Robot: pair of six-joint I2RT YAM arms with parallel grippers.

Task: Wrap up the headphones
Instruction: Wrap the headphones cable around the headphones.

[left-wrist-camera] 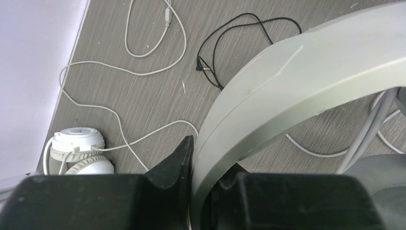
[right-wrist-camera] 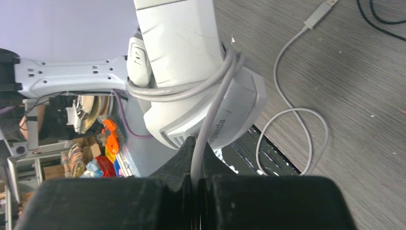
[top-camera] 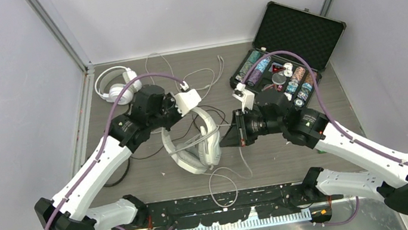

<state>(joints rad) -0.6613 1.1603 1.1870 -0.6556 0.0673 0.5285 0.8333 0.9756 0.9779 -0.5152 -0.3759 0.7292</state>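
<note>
Top external view: the central white headset (top-camera: 210, 141) is at mid-table (top-camera: 275, 165), its headband clamped in the left gripper (left-wrist-camera: 207, 160). The right gripper (right-wrist-camera: 195, 149) pinches its cable (right-wrist-camera: 209, 115). A few turns already circle the earcup stem, and loose slack is left to wind. At rear left, the second white headset (top-camera: 116, 85) lies unwrapped. The black cable (left-wrist-camera: 205, 68) trails loose, and its headset cannot be made out.

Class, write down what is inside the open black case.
Stacks of coloured chips sit in the base of the case. The right arm covers the near edge, so anything there is hidden.
</note>
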